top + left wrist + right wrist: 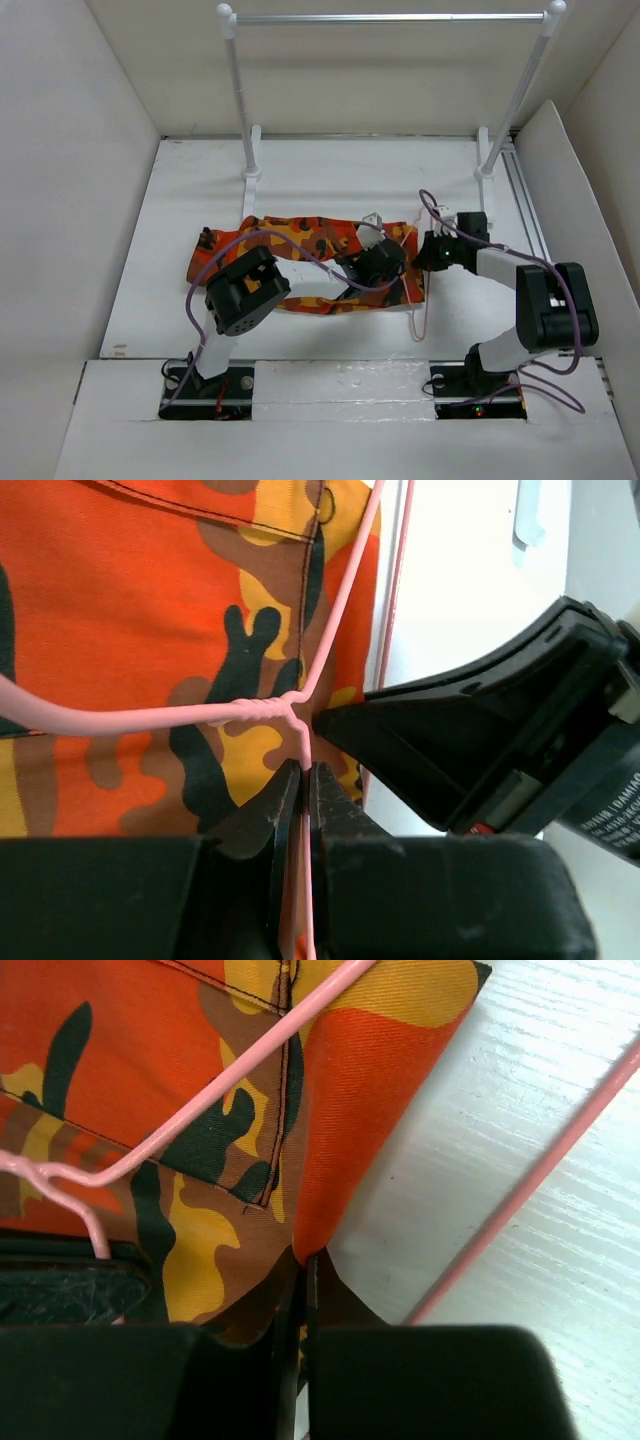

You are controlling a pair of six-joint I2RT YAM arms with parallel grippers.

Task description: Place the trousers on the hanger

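The camouflage trousers [300,235] lie flat across the middle of the table. The thin pink hanger [423,318] rests at their right end, partly over the cloth. My left gripper [304,770] is shut on the hanger's wire [150,718] just below its twisted neck, above the trousers [120,600]. My right gripper [303,1260] is shut on a folded orange edge of the trousers [350,1100] at their right end. Pink hanger wire [520,1192] crosses the white table beside it. In the top view the left gripper [375,262] and the right gripper [432,252] are close together.
A silver rail [390,17] on two white posts stands at the back of the table. White walls close in the left and right sides. Purple cables [215,265] loop over both arms. The right gripper's black body [480,740] sits right beside the left fingers.
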